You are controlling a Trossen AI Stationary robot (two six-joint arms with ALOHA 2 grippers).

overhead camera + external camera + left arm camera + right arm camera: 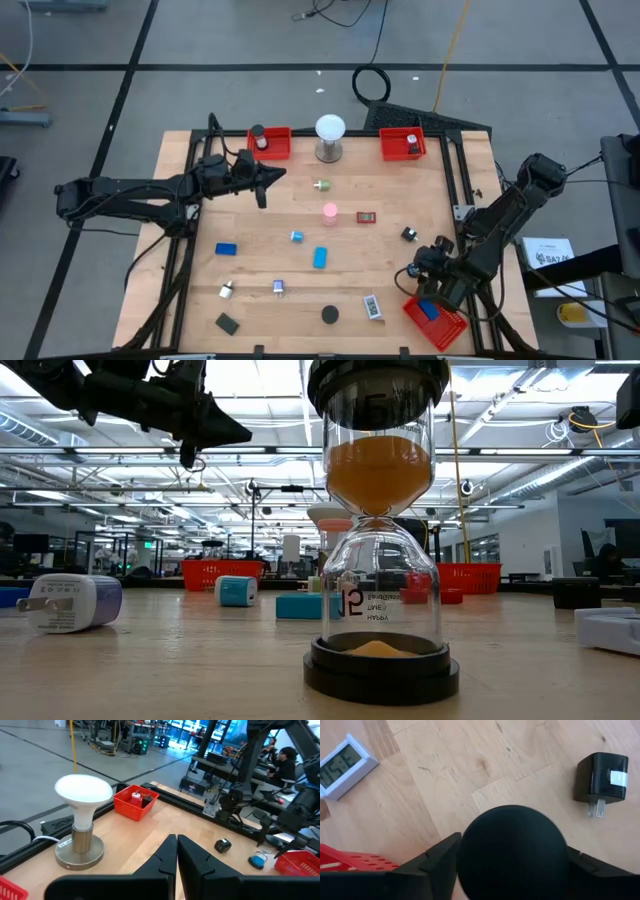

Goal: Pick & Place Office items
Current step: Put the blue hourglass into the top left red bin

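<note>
While the left gripper (262,188) is held shut and empty above the table's far left, a black disc (512,852) is seen between the right gripper's (420,272) closing fingers beside the near-right red tray (450,328). A grasp is judged underway; a carry toward the table's middle is called for next.

A grey floor (230,40) with dark seams surrounds the wooden bench (390,260). Beyond it, a large hall stretches under bright ceiling lights (255,380).
</note>
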